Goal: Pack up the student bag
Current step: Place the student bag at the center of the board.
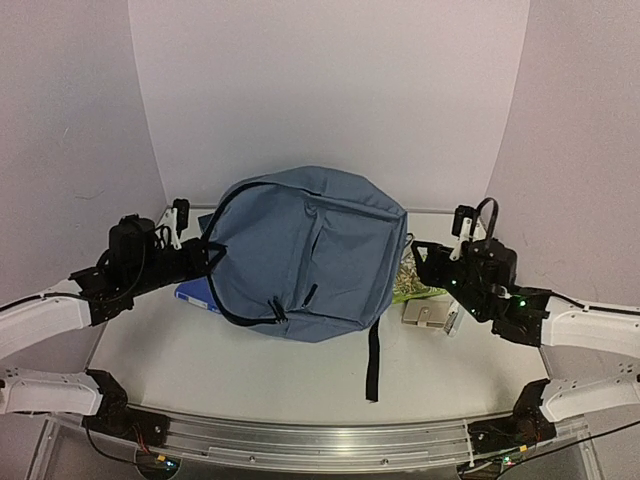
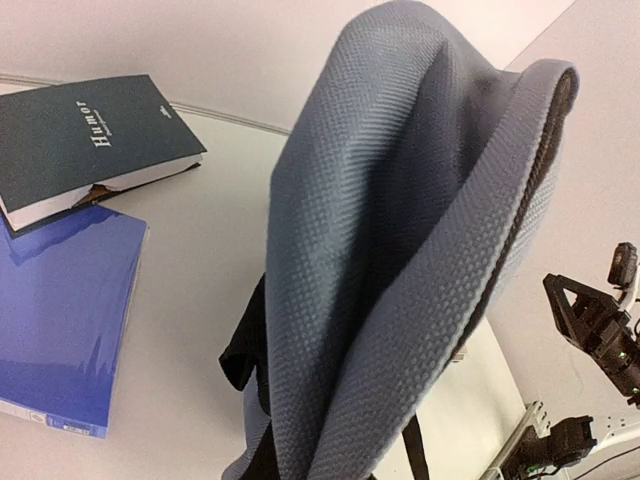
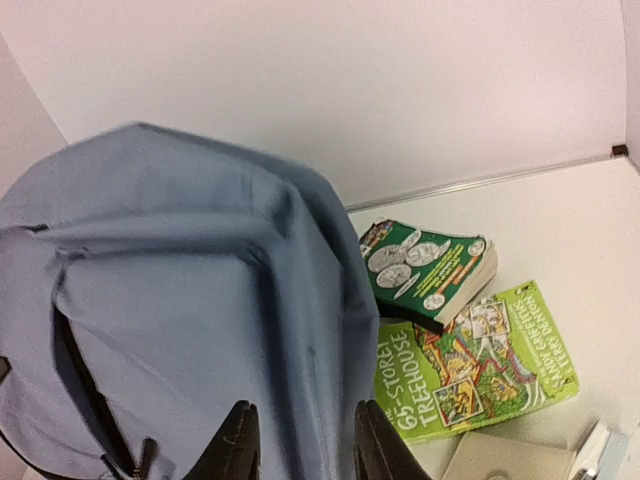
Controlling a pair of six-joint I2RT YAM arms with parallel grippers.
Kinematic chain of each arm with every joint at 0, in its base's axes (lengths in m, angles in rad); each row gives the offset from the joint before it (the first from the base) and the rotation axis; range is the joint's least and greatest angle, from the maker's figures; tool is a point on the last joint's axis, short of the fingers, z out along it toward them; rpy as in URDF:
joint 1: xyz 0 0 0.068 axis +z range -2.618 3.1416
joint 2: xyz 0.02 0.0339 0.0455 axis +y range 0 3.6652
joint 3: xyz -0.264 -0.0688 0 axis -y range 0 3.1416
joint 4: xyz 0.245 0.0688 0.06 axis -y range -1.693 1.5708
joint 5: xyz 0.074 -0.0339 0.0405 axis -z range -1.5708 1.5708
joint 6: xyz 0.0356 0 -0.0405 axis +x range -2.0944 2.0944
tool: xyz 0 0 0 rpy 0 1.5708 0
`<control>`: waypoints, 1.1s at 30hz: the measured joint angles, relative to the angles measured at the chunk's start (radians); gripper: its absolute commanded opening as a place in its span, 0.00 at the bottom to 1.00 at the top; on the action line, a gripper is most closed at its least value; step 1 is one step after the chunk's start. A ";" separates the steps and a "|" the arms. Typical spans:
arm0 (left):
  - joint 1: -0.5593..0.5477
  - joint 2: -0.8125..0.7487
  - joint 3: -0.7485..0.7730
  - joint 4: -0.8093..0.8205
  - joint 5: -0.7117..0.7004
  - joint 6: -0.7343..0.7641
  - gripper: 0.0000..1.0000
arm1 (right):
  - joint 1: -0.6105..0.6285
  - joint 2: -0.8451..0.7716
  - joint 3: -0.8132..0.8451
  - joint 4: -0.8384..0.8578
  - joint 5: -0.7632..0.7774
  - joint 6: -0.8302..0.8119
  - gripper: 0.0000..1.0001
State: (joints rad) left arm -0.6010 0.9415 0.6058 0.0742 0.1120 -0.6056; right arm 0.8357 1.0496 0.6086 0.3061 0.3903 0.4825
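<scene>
From above: student bag (image 1: 305,255) in the middle of the worktop (image 1: 200,350), hunched up rather than lying flat, one black strap (image 1: 373,365) trailing toward the near edge. Left end effector (image 1: 207,250) right at the bag's left rim, by the black zipper; right end effector (image 1: 420,258) just off its right side. Blue book (image 1: 192,293) poking out from under the left flank, green books (image 1: 412,280) and a small tan box (image 1: 425,315) to the right.

Left wrist: own fingers out of frame, slate cloth filling the near field and standing up off the surface. Closed down tight, apparently on a fold of the rim, judging by the hang of the cloth from that spot. Dark book (image 2: 95,140) beside the blue one, touching or overlapping it, apart from the bag.

Right wrist: fingers (image 3: 240,445) partly apart, a ridge of blue cloth showing in the gap; contact with the pads impossible to tell. Nothing plainly gripped.

On handling, as a judgement: soft, limp and light while unfilled; likely to sag and fold shut wherever released. Woven cloth, not slippery, nothing fragile. Best taken at the stiffer zipper rim or the top seam, one hold on each side, to keep the mouth spread for books.
</scene>
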 measured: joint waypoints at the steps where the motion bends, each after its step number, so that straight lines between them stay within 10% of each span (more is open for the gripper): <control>1: 0.000 0.028 0.024 -0.016 0.001 0.005 0.00 | -0.001 0.019 0.003 -0.004 0.007 0.009 0.52; 6: 0.005 0.204 0.149 -0.111 0.024 -0.013 0.00 | -0.003 0.136 0.053 -0.050 -0.070 -0.004 0.65; 23: 0.007 0.329 0.195 -0.251 -0.003 -0.038 0.01 | 0.087 0.597 0.349 -0.091 -0.433 0.030 0.64; 30: 0.006 0.328 0.195 -0.323 -0.065 -0.055 0.74 | 0.166 0.798 0.496 -0.088 -0.430 0.036 0.62; 33: 0.006 0.322 0.195 -0.405 -0.133 -0.084 0.84 | 0.194 0.853 0.527 -0.098 -0.353 0.049 0.61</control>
State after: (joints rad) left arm -0.5949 1.2631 0.8009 -0.3307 -0.0207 -0.6894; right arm 1.0293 1.9028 1.1358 0.2081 0.0371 0.5314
